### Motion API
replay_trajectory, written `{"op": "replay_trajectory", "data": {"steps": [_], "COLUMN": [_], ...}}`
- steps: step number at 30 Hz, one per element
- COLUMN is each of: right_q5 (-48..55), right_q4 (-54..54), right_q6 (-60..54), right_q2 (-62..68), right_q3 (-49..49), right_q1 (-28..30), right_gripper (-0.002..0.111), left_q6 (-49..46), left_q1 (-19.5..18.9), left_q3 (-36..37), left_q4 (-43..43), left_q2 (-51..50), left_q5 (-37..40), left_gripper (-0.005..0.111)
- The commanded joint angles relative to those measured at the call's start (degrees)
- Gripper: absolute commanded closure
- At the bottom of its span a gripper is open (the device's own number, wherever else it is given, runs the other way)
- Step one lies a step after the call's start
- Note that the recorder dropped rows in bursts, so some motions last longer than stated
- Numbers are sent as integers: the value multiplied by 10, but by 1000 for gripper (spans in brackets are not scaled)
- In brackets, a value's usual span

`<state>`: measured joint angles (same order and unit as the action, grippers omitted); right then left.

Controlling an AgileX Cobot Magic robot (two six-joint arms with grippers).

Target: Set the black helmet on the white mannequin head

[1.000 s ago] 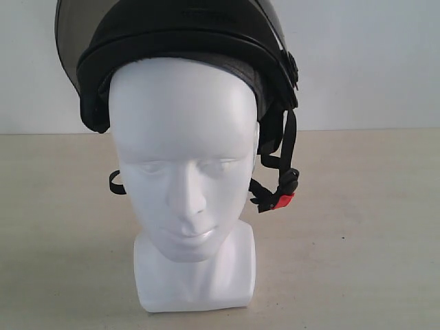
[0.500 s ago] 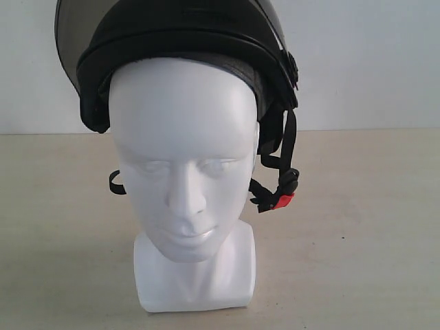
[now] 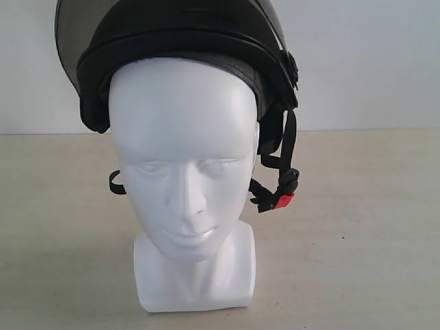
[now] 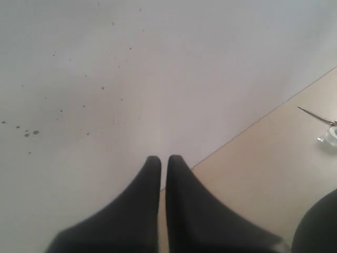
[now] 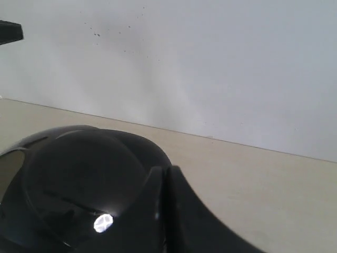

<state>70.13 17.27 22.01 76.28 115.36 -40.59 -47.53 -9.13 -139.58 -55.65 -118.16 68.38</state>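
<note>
Two claws, and we see both clenched and empty: the left claw [image 4: 159, 158] faces a wall, the right claw [image 5: 164, 169] hangs by the black helmet [image 3: 185, 34], which sits on the white mannequin head [image 3: 184, 158] on the bench [image 3: 357, 227].

Glossy white plastic mannequin head [image 3: 184, 137], smooth black helmet [image 3: 185, 31], matt tabletop [image 3: 357, 227]

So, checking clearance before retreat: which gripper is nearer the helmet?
Right. The right gripper, shut, hangs just beside the helmet. The left gripper, also shut, faces the wall, its tips clear of the helmet.
</note>
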Motion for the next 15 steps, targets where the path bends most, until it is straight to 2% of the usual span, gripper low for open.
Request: {"op": "replay_trajectory", "data": {"steps": [1,5,9,15], "right_q5": [-2,-2,-2,-2], "right_q4": [0,1,1,-7], "right_q6": [-9,-18,-27,-26], "right_q2": [-3,-3,-3,-3], "right_q3": [2,2,2,2], "right_q1": [0,0,0,0], "right_gripper": [109,109,109,109], "left_q6": [-34,-35,-40,-64], "left_q1": [53,97,116,116], "left_q3": [-1,-1,0,2], "left_q4": [-2,53,61,36], "left_q2": [-38,-46,-51,-76], "left_q5": [-27,-40,-48,-41], "left_gripper": [102,102,102,102]}}
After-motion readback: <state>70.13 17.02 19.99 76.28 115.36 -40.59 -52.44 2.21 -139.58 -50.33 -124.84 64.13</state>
